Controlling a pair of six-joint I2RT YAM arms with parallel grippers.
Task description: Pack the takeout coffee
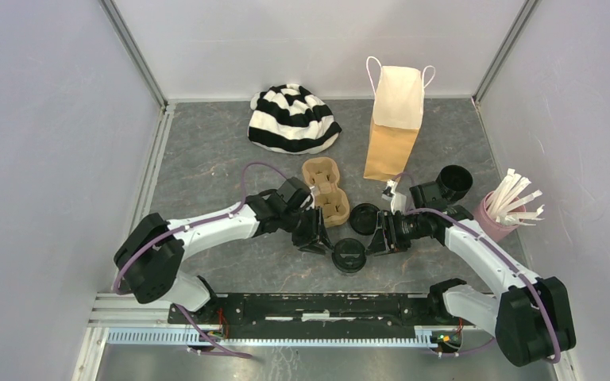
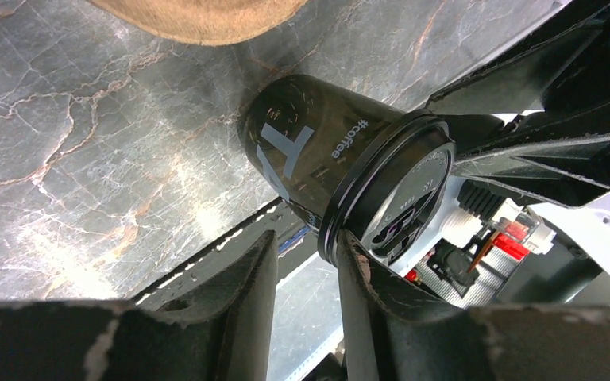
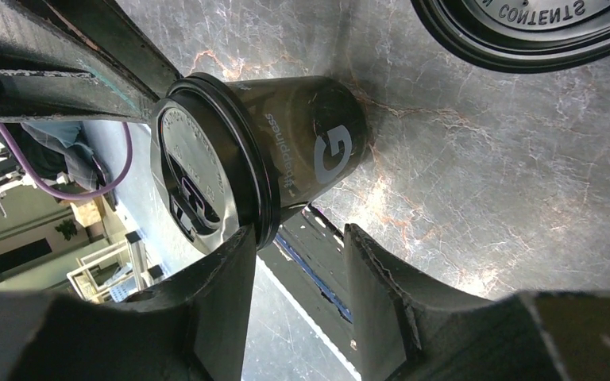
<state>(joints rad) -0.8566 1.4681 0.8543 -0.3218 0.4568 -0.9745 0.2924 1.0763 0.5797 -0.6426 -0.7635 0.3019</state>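
Packing looks barely begun: a small black lidded paper cup (image 1: 349,255) sits between left claw (image 2: 308,250) and right claw (image 3: 298,238), both parted, empty.

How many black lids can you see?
2. The first lid sits on the coffee cup at the front. The second lid is just behind it, beside the cardboard carrier. More could be hidden inside the paper bag.

White link shells are seen on left arm (image 1: 206,225) and right arm (image 1: 488,258), with bulky black joints (image 1: 149,258); purple cables (image 1: 117,268) are looped alongside. Matte black, scuffed fingers (image 2: 246,294) are fitted on both.
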